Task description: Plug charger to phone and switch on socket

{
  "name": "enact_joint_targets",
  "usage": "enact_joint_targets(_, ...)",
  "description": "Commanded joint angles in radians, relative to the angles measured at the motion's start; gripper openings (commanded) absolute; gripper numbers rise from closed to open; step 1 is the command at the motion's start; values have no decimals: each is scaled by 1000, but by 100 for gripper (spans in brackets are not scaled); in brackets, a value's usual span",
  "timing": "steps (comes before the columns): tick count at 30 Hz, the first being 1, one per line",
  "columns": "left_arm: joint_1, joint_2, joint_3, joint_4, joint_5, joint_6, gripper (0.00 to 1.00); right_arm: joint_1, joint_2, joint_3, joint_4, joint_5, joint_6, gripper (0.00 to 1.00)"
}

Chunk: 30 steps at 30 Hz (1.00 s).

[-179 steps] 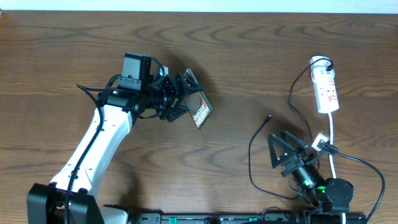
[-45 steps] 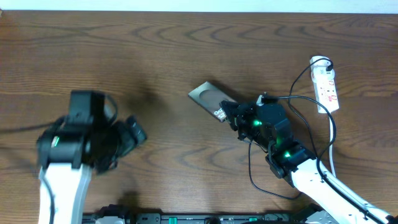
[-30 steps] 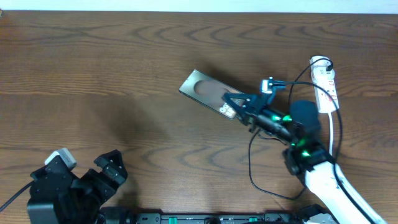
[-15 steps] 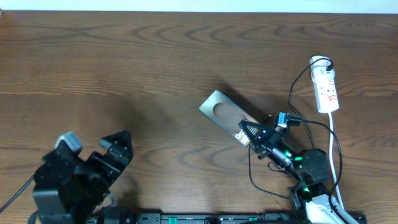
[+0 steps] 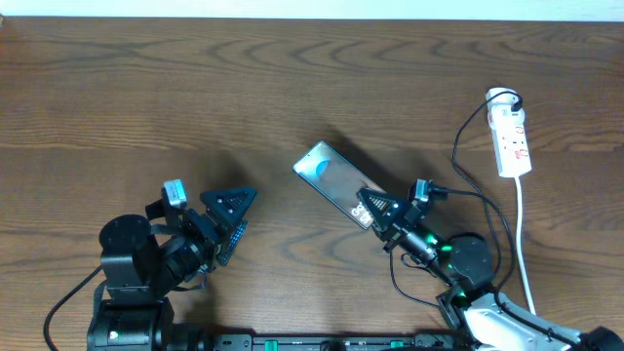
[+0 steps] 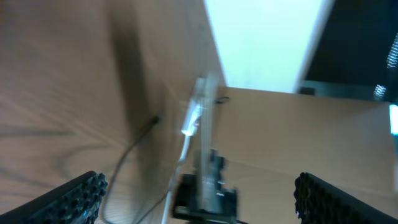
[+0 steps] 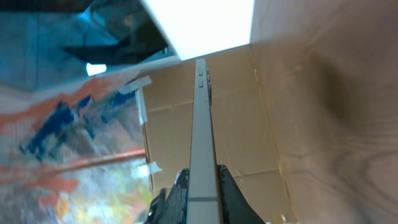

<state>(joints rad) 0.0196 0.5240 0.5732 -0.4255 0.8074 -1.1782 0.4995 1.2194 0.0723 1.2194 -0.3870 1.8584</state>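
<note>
Gripping the phone (image 5: 333,180) at its 4 o'clock end, the right gripper (image 5: 373,208) sits just off table centre toward 5 o'clock, jaws closed on the slab. The phone's long axis runs from 10 to 4 o'clock, and its face catches a pale blue glare (whether its far end touches the table (image 5: 146,97) cannot be told). Right wrist view: the phone appears edge-on, with dark fingers (image 7: 178,190) on either side. The left gripper (image 5: 234,219), at 7 o'clock, has its jaws spread wide and empty. The socket (image 5: 511,136) lies at 2 o'clock, well apart from the phone, with a black plug (image 5: 511,97) at its 12 o'clock end. The charger (image 5: 456,148) loops from that plug toward the right arm; its tip cannot be made out. A white cord (image 5: 520,224) trails toward 6 o'clock.
</note>
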Motion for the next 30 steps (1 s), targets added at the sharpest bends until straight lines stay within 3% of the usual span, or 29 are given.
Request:
enact_joint_targets(1, 5, -5, 6, 50, 60, -69, 98, 62, 21, 65, 16, 105, 100, 1)
enact_joint_targets(11, 0, 24, 6, 48, 55, -77, 95, 257, 116, 214, -63, 254, 100, 1)
enact_joint_targets(21, 0, 116, 5, 47, 21, -45, 81, 336, 220, 350, -57, 254, 97, 1)
enact_joint_targets(30, -5, 174, 6, 94, -39, -42, 70, 368, 225, 358, -57, 247, 101, 1)
